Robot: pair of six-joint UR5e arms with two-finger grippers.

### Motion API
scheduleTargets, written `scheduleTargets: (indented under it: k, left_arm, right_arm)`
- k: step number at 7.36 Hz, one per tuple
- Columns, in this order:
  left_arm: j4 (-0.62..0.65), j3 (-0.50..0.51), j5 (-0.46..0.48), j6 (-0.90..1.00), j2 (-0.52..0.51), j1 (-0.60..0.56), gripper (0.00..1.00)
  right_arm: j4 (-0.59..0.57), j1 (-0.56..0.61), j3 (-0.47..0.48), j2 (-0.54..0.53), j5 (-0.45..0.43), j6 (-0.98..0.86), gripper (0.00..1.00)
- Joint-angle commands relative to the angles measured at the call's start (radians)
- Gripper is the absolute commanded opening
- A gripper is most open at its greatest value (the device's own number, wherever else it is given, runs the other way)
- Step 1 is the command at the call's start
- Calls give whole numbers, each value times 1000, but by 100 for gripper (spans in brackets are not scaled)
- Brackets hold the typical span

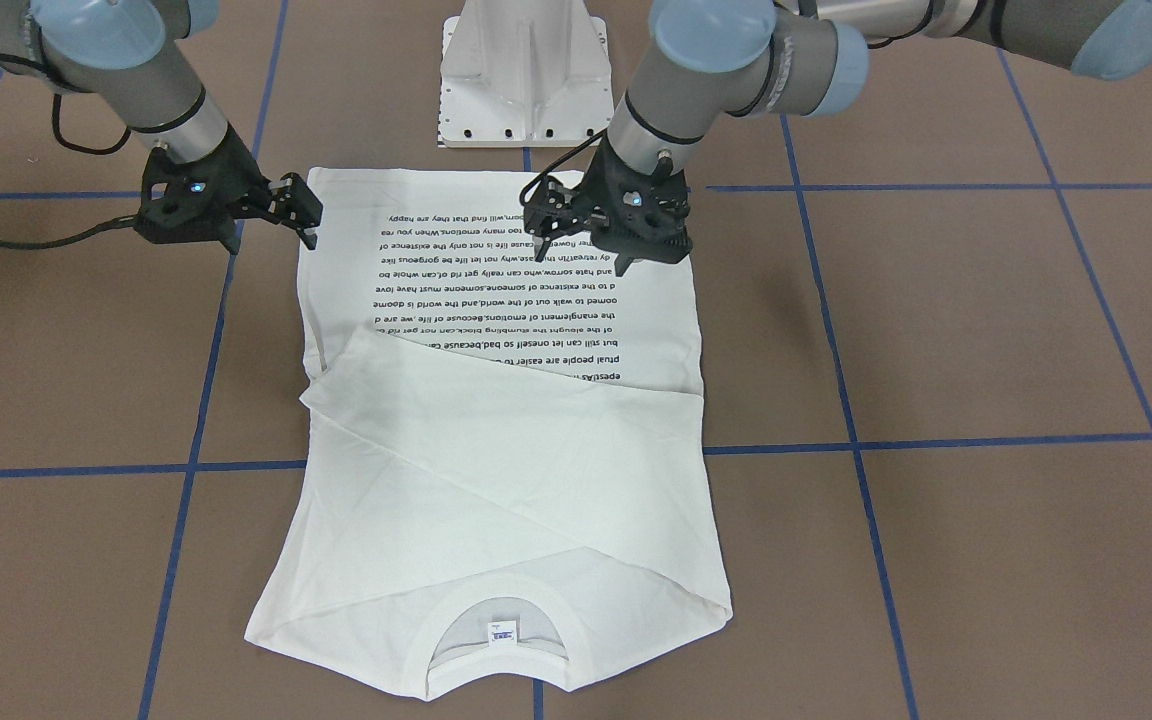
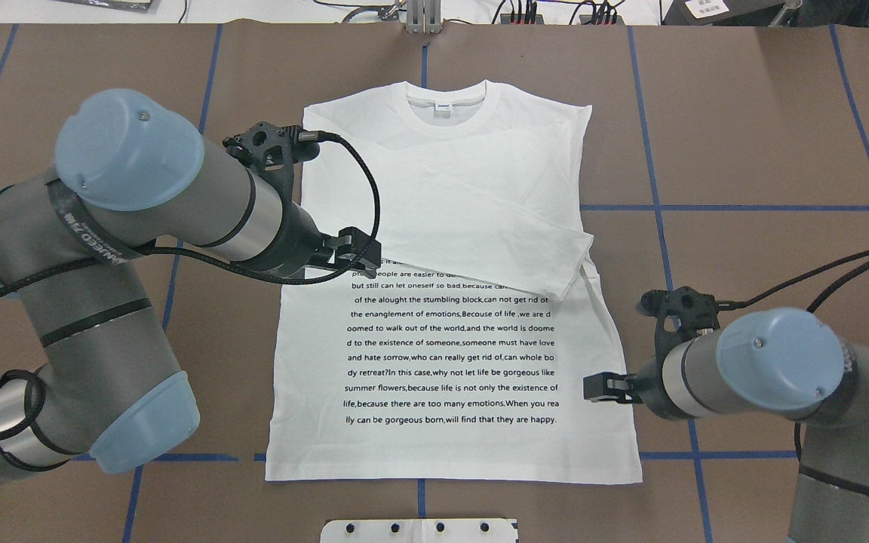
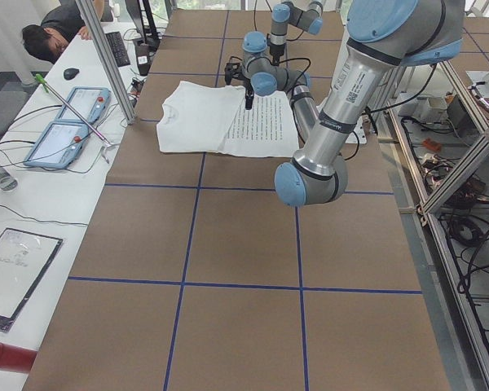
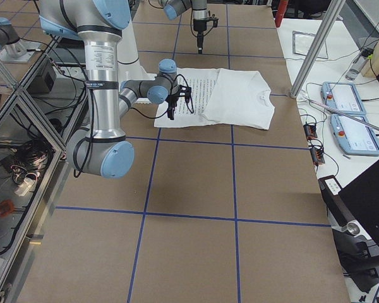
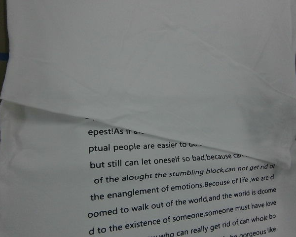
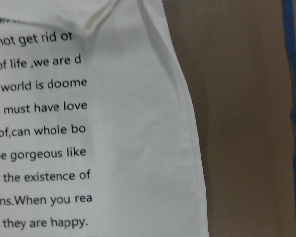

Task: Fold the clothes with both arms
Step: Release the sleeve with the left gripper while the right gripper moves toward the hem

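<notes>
The white shirt [image 1: 496,470] [image 2: 465,173] lies flat on the brown table, with its collar and label [image 2: 443,108] at the far side. Both sleeves are folded across the chest, and one covers the top of the black text [image 2: 449,354]. My left gripper [image 2: 363,253] [image 1: 576,255] hovers open over the shirt's left edge near the folded sleeve, holding nothing. Just off the shirt's lower right edge, my right gripper [image 2: 593,386] [image 1: 311,225] is open and empty. The wrist views show cloth and table, no fingers.
The white pedestal base [image 1: 526,70] stands just behind the shirt's hem. Blue tape lines [image 2: 657,207] grid the table. A side desk holds tablets [image 3: 65,122], and a person [image 3: 53,32] sits there. Bare brown table lies on both sides of the shirt.
</notes>
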Motion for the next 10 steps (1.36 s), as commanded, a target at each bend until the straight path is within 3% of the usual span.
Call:
scheduleTargets:
  k: [1,4,8,10]
  left_arm:
    - [37,-40,8,-1,9,2,100]
    - [37,-40,31,-1,9,6,100]
    - [36,-39,33,-1,11,7,100]
    - [33,-33,33,1,9,9,100]
  right_arm:
    - [2,-107,-37,-9,-47,59,99]
    - [53,-111,-105,-11,-44,58,90]
    - [53,-115,-96,-14,-32,71,83]
    - [51,-124,-84,-12,-33,101,71]
